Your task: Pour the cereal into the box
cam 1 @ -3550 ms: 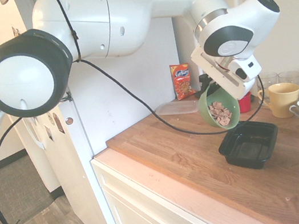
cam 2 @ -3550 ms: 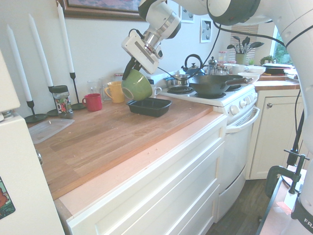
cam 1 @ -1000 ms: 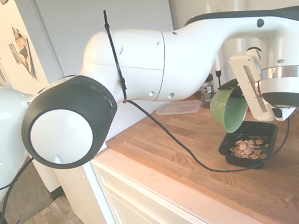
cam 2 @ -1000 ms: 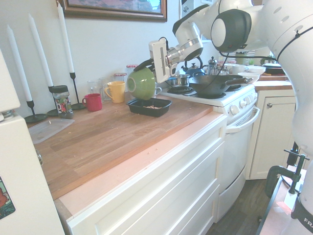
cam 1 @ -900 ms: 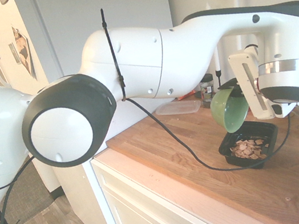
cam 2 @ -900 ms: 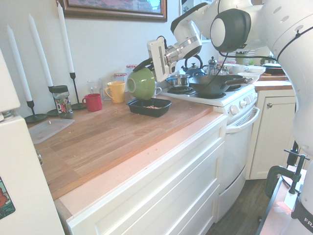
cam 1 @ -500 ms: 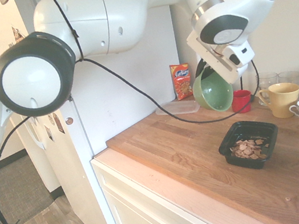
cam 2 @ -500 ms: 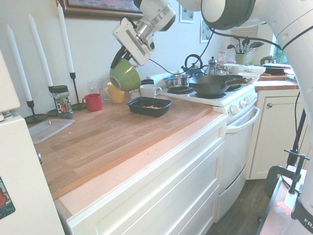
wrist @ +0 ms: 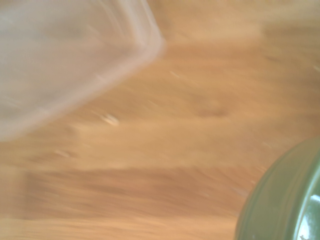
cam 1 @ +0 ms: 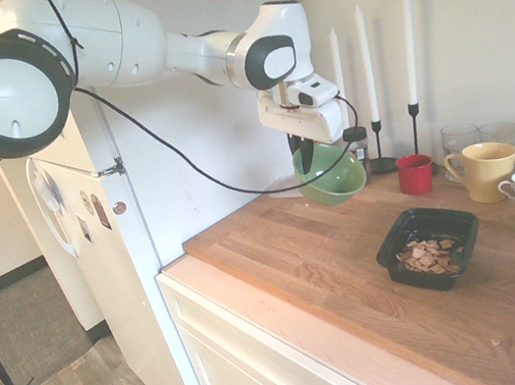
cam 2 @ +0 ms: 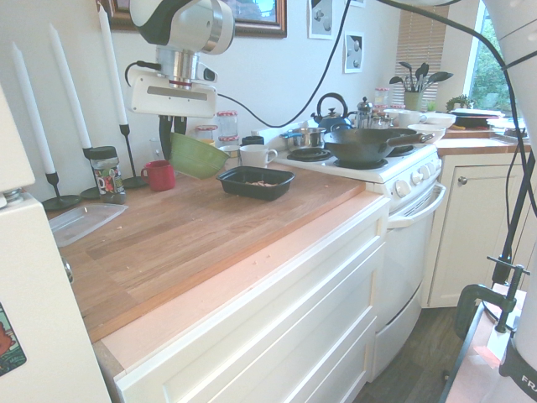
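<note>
Cereal (cam 1: 427, 257) sat in the box (cam 1: 455, 218) on the bench (cam 1: 297, 245), so the pour looked done. Since a second earlier the arm had swung away from the box toward the candles (cam 1: 364, 44), bowl (cam 1: 332, 171) turned upright again. Hand (cam 1: 307, 158) was clamped on the bowl's rim, held above the bench. Likely next: set the bowl down.

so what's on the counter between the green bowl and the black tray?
Nothing: in the first exterior view only bare wood countertop lies between the green bowl, held up by the hand, and the black tray.
</note>
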`<state>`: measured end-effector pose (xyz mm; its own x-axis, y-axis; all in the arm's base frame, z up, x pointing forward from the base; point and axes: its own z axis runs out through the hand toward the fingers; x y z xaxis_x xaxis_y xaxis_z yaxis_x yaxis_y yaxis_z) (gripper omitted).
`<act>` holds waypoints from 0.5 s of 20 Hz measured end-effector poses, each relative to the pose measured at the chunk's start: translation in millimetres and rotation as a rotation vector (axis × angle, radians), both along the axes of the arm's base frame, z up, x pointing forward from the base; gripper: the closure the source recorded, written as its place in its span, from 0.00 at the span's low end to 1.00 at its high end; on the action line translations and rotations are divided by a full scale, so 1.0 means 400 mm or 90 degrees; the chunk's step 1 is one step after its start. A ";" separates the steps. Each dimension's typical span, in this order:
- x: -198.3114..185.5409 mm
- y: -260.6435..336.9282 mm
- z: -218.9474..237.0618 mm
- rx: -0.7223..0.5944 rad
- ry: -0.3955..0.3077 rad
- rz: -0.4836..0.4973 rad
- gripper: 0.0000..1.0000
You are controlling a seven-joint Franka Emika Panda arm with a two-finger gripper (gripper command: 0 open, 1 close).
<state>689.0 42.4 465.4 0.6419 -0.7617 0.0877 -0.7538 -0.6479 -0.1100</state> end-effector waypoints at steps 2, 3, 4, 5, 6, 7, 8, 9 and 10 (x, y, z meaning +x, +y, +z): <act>-0.008 0.055 -0.017 -0.066 -0.002 -0.004 1.00; -0.013 0.083 -0.027 -0.091 -0.004 -0.003 1.00; -0.018 0.117 -0.039 -0.111 -0.006 0.000 1.00; -0.024 0.150 -0.053 -0.126 -0.006 0.004 1.00; -0.029 0.181 -0.067 -0.145 -0.006 0.008 1.00; -0.032 0.209 -0.085 -0.171 -0.011 0.012 1.00; -0.032 0.236 -0.104 -0.201 -0.020 0.016 1.00; -0.032 0.262 -0.125 -0.229 -0.029 0.022 1.00; -0.033 0.287 -0.147 -0.253 -0.035 0.029 1.00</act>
<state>675.6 157.4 406.7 0.6599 -0.6328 0.4050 -0.7237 -0.6803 0.1162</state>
